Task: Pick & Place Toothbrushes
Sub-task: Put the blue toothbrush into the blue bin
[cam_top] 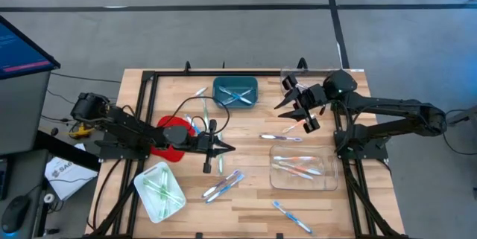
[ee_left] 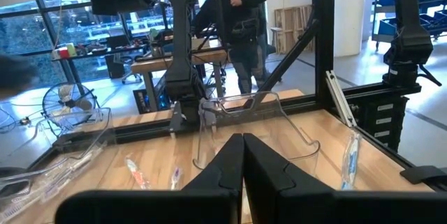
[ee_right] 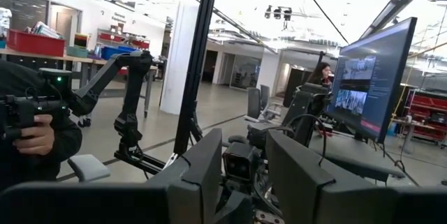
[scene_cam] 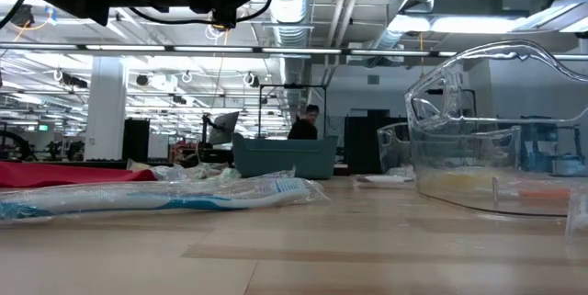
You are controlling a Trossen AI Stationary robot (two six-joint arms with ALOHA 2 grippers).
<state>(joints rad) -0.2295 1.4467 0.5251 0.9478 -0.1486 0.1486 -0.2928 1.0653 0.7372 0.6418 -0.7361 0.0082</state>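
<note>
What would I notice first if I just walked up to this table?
Probably the bright red cloth at the table's left, with the left pincer shut just past it, near the middle. Then the colourful toothbrushes scattered across the wood, some already in a teal bin at the back. The right pincer hangs raised beside that bin.

table (cam_top: 253, 202) — wood | on it: teal bin (cam_top: 235, 92), clear tray (cam_top: 300, 170), red cloth (cam_top: 173, 138), white tray (cam_top: 159, 191) — loose toothbrushes (cam_top: 223, 187)

Bare wood (cam_top: 246, 209) between scattered toothbrushes (cam_top: 222, 187) and trays (cam_top: 302, 168)
</note>
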